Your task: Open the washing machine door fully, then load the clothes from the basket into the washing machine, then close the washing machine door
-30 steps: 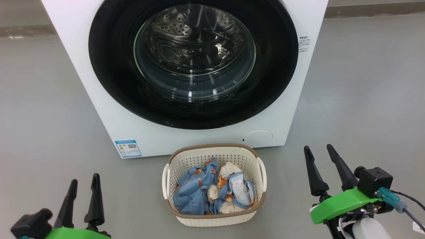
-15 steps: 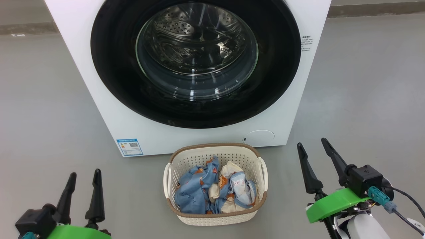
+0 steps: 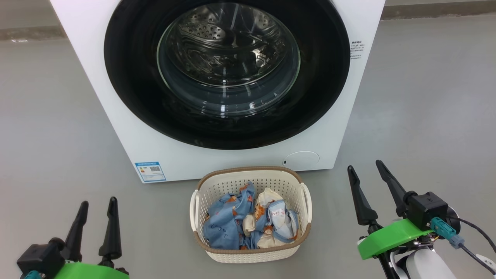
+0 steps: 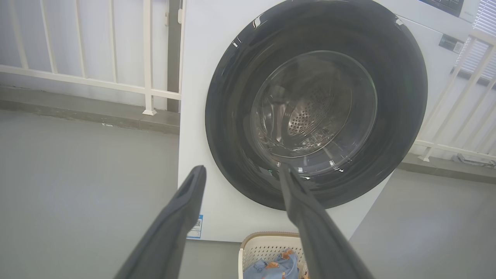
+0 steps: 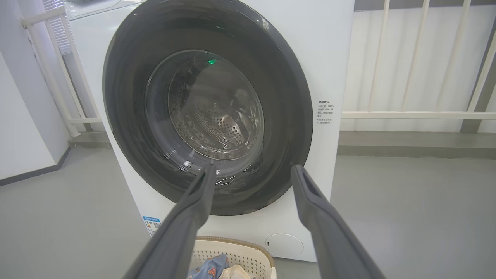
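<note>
At lower centre, basket [image 3: 248,170]: on grey floor [image 3: 418,116], just in front of washing machine [image 3: 139,155]; clothes [image 3: 228,221] heaped inside.
washing machine door [image 3: 128,77]: shut flush, upper centre of head view; steel drum seen through the glass.
writing: blue sticker [image 3: 150,172] at lower left of machine front, printed note [image 3: 356,46] near its right edge — both too small to read.
room: bare floor left and right of machine and basket.
left gripper [image 3: 99,201]: lower left, fingers apart, empty.
right gripper [image 3: 364,165]: lower right, fingers apart, empty — well clear of basket.
wrist views: add white railing [image 4: 147,58] behind the machine.
</note>
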